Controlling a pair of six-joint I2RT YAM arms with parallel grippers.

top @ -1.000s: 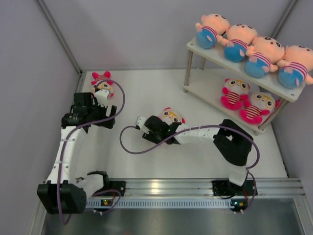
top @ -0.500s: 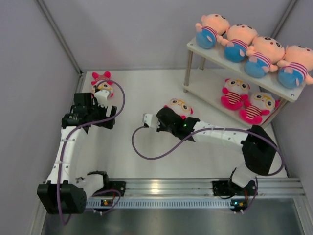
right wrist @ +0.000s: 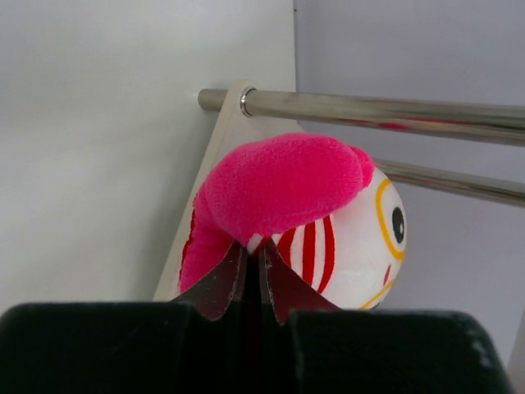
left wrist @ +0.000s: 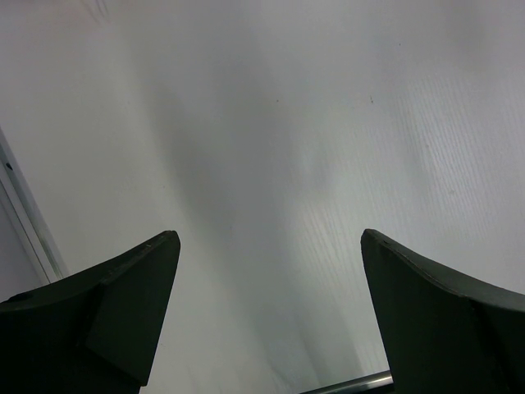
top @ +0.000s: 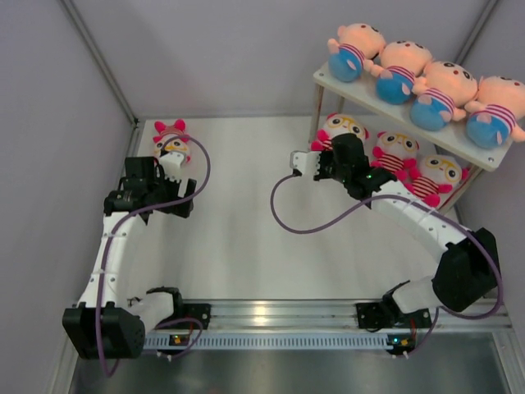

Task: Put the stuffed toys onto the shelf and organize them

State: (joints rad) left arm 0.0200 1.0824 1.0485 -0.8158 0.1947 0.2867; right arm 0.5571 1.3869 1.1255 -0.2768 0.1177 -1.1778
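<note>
My right gripper [right wrist: 254, 254] is shut on a hot-pink stuffed toy [right wrist: 287, 185], pinching its pink limb. It holds the toy [top: 340, 127] at the left end of the shelf's lower tier [top: 328, 156], just under the top board [top: 326, 80]. Two pink toys [top: 395, 156] [top: 435, 179] sit on that lower tier. Several peach toys [top: 410, 70] line the top tier. One more pink toy [top: 172, 139] lies at the table's far left. My left gripper [top: 156, 190] hovers just in front of it, open, with only bare table between its fingers [left wrist: 131, 304].
Two metal shelf legs stand beside the held toy. Grey walls enclose the table on the left, back and right. Purple cables loop from both arms.
My right gripper shut on the pink toy at the table's middle and carried it right and back to the shelf's lower tier. The left arm stayed still.
</note>
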